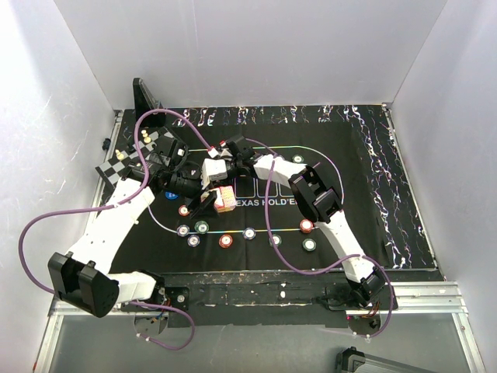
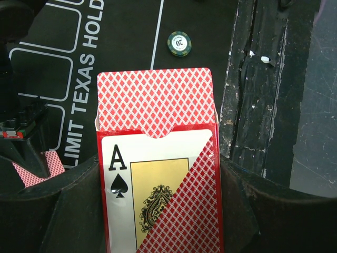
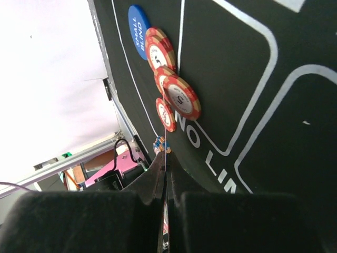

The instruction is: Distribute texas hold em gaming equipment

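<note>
**Both grippers loaded: box on the left, single card on the right**

Start at the left gripper point(image 2: 158, 179): its two dark fingers point(image 2: 58, 211) are clamped on the long sides of the card box point(image 2: 174, 216), ace of spades facing the wrist camera. Out of the box's open mouth pokes the deck point(image 2: 155, 100), red diamond backs showing, jutting away from the fingers.

Over to the right gripper point(image 3: 165, 211): pads pressed together with one thin card point(image 3: 165, 232) nipped between them, seen edge-on from its own camera.

Handling call: that lone card looks feather-light, slick and bendy, so a pinch near one short edge suits it, and it should drop flat once let go. The box is light cardboard and would crush under a hard squeeze; side walls are the sensible hold, mouth left free.

Further out, both sit over the left-centre of the mat point(image 2: 126, 31). Red chips point(image 3: 181, 97) and the blue button point(image 3: 138, 31) lie on the felt beyond the right fingers; a green chip point(image 2: 179, 43) rests past the deck's tip, apart from it.
</note>
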